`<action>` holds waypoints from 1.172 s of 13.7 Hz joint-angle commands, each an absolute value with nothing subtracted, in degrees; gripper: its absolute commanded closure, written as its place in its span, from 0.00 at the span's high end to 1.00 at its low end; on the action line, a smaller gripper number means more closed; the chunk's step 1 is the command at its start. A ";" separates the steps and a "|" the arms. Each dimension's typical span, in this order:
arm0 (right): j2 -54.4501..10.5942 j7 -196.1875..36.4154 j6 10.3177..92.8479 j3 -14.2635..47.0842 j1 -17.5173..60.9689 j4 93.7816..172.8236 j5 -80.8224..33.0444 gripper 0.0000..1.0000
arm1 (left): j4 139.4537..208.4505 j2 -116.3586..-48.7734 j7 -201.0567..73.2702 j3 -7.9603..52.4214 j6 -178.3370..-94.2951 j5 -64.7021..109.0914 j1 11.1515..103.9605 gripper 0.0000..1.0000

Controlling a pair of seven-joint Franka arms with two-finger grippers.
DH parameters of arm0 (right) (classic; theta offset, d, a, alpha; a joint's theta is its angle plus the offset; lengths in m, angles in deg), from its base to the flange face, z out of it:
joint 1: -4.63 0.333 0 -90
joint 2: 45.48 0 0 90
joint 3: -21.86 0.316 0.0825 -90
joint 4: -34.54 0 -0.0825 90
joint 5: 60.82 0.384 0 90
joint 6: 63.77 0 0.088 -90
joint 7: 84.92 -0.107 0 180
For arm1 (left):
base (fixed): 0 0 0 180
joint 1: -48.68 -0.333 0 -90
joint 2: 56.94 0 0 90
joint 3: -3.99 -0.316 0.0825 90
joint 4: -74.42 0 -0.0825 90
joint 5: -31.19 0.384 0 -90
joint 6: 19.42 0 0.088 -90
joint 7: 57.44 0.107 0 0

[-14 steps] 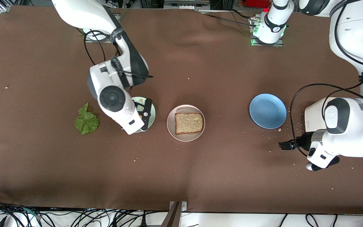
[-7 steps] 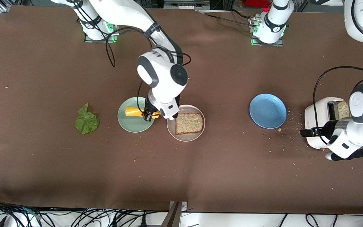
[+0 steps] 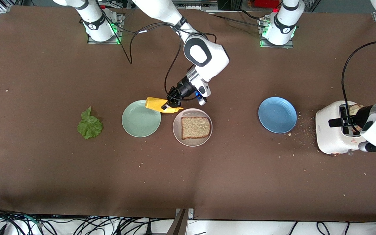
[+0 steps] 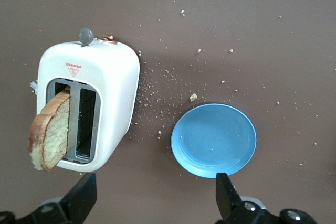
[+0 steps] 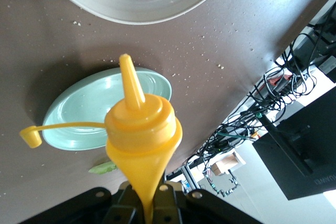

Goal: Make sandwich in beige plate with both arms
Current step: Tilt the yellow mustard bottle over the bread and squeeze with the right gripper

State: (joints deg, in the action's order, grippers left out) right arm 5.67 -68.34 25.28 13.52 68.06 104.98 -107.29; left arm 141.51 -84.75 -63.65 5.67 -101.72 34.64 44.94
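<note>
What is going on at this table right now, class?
The right gripper is shut on a yellow sauce bottle, holding it over the gap between the mint green plate and the beige plate, where one bread slice lies. The left gripper hangs open over the white toaster, where a second slice of toast sticks up from a slot. The lettuce leaf lies on the cloth toward the right arm's end; the blue plate holds nothing.
</note>
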 commanded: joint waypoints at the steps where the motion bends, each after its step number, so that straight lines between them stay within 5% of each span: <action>1: 6.38 -69.89 23.76 12.37 68.44 103.80 -109.07 0.01 | 142.71 -81.39 -63.24 5.93 -99.67 36.99 45.08 1.00; 7: 3.32 -64.55 23.94 11.23 65.73 102.66 -102.51 0.00 | 142.71 -81.73 -62.19 6.28 -101.15 36.46 40.95 1.00; 16: -7.86 -50.32 27.54 11.58 47.28 99.41 -63.34 0.00 | 142.79 -81.99 -62.28 6.37 -100.89 36.37 41.47 1.00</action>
